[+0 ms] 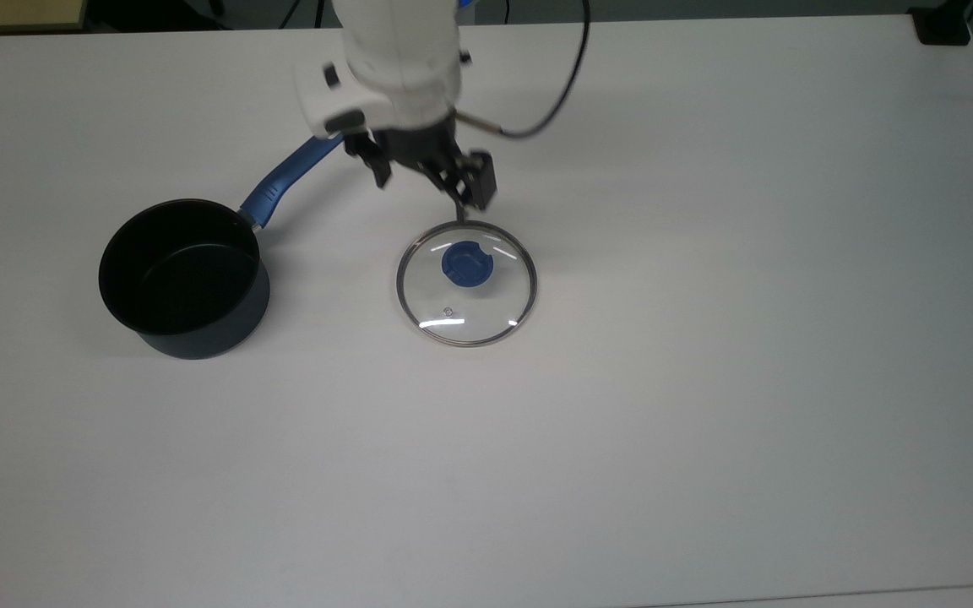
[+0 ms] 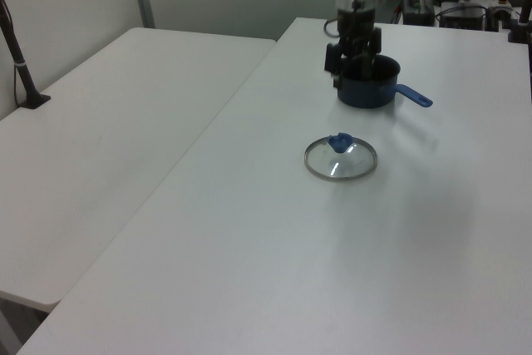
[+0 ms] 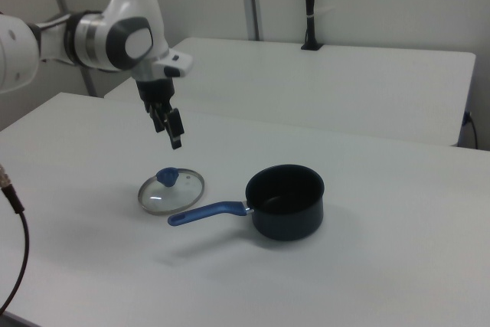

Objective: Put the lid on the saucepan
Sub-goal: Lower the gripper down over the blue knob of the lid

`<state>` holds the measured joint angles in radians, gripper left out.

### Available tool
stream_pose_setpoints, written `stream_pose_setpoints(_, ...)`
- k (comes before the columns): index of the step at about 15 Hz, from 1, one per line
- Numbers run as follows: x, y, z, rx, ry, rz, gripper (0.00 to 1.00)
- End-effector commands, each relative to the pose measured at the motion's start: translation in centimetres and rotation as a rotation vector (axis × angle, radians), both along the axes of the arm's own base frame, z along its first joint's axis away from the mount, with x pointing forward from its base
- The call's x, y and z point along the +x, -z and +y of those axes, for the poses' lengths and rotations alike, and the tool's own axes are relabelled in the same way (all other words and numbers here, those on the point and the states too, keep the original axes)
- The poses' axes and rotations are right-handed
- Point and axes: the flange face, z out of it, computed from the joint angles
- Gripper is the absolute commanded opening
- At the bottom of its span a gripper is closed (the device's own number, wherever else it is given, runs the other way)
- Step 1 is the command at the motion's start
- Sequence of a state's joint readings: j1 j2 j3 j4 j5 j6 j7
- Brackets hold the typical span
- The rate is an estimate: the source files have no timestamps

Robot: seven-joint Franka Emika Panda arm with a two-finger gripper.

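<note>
Fingers spread and holding nothing, my gripper (image 1: 423,192) (image 3: 168,129) hangs above the table (image 1: 706,380), between the saucepan's handle and the lid (image 1: 466,283) (image 3: 171,191) in the top view. The lid lies flat on the table (blue knob (image 1: 466,263) up), well apart from the saucepan (image 1: 184,277) (image 3: 286,201), which stands open toward the top view's left, its handle (image 1: 284,181) angled toward my arm.

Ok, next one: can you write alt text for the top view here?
A white robot arm's black two-finger gripper hangs open just beyond a round clear glass lid with a blue knob, lying flat on a white table. At the top view's left stands an empty dark navy saucepan with a blue handle.
</note>
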<state>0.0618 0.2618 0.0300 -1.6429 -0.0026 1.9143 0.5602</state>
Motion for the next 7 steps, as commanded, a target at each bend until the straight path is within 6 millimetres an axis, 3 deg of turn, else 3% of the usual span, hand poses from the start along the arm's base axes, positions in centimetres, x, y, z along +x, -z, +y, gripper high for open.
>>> stream_pose_setpoints(1,0.3,5.2,1.9,0.007,0.139,-0.015,1.00)
stream_pose_setpoints(4,-0.3,8.6,4.0,0.002,0.120,0.025,1.00)
stream_pose_setpoints(7,0.0,9.6,4.3,0.002,0.116,0.024,1.00)
